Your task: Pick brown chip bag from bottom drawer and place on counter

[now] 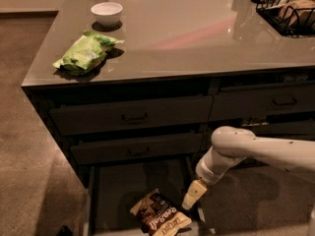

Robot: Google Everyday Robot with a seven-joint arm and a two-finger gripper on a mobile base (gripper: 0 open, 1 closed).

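A brown chip bag (160, 216) lies flat on the dark floor of the open bottom drawer (118, 188). It sits near the drawer's front edge and towards the right side, and its white lettering faces up. The bag's dark brown end points back towards the cabinet, and its tan-yellow end points to the front.

Just beside the bag, at its upper right, the robot's cream-coloured claw (193, 195) hangs point-down over the drawer's right rail. Whether the claw is spread or pressed together cannot be told from this angle, nor whether it touches the bag. It holds nothing that can be seen. The white arm (256, 149) reaches in from the right edge and bends down at a rounded joint in front of the cabinet.

Behind the claw, two higher drawers with bar handles, the middle drawer (138, 149) and the top drawer (130, 114), are shut. Brown concrete floor spreads to the left of the cabinet.

Above them, the glossy grey-brown worktop (197, 33) catches a reddish reflection. A light-green bag (84, 53) rests near its front left corner. Further back, a white bowl (107, 13) stands upright, a little apart from the green bag. At the far right corner is a black wire basket (288, 9); its contents are too dim to make out.
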